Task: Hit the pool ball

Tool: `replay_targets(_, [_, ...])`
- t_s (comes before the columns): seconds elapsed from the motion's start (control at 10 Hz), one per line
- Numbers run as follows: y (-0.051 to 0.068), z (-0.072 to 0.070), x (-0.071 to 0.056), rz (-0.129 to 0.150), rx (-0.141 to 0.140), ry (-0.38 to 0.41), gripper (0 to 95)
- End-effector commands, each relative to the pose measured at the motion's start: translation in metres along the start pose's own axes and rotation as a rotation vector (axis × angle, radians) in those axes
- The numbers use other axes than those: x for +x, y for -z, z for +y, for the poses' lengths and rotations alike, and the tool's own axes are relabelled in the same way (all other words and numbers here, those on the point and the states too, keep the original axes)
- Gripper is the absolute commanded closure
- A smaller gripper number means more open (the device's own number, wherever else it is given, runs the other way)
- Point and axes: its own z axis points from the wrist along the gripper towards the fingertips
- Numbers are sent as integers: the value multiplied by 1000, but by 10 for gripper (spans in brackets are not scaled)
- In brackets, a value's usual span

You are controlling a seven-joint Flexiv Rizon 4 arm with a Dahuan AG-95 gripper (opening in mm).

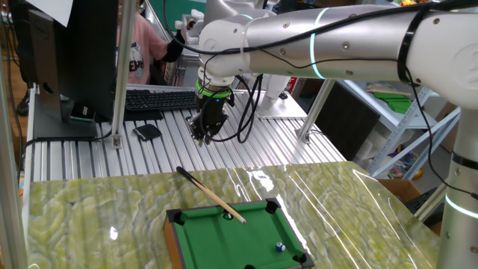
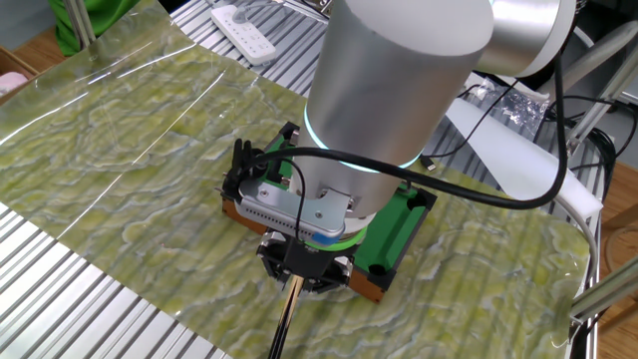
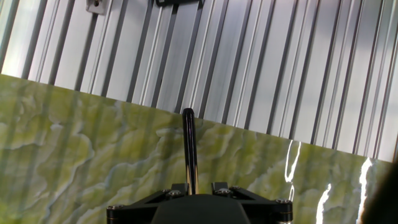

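Observation:
The pool ball [image 1: 280, 246], tiny and blue with a white patch, rests on the green felt of the mini pool table [image 1: 224, 243] near its right front pocket. A wooden cue [image 1: 213, 196] lies slanted, with its dark butt on the green marbled mat and its tip over the table's far rim. My gripper [image 1: 203, 139] hangs well above the cue without touching it. In the hand view the cue [image 3: 189, 143] shows through the narrow gap between my gripper's [image 3: 198, 186] fingers. In the other fixed view my arm hides the ball, and the cue [image 2: 281, 324] runs out below my gripper [image 2: 302, 277].
A dark small ball [image 1: 228, 216] sits by the far rim beside the cue tip. On the ribbed metal bench behind the mat [image 1: 89, 209] are a keyboard [image 1: 160, 99], a black wallet-like item [image 1: 147, 132] and an upright post [image 1: 123, 67]. A power strip [image 2: 254, 35] lies at the far side.

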Motion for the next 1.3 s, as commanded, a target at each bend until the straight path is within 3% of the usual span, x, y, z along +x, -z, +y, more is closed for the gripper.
replay_targets(0.1, [0,0,0,1,0,0,760])
replay_targets(0.4, [0,0,0,1,0,0,760])
replay_targets(0.5, [-29,1,0,44,-2,-12,760])
replay_targets(0.6, [-32,2,-1,46,-2,-12,380])
replay_targets(1.3, [-43,0,1,45,0,-19,380])
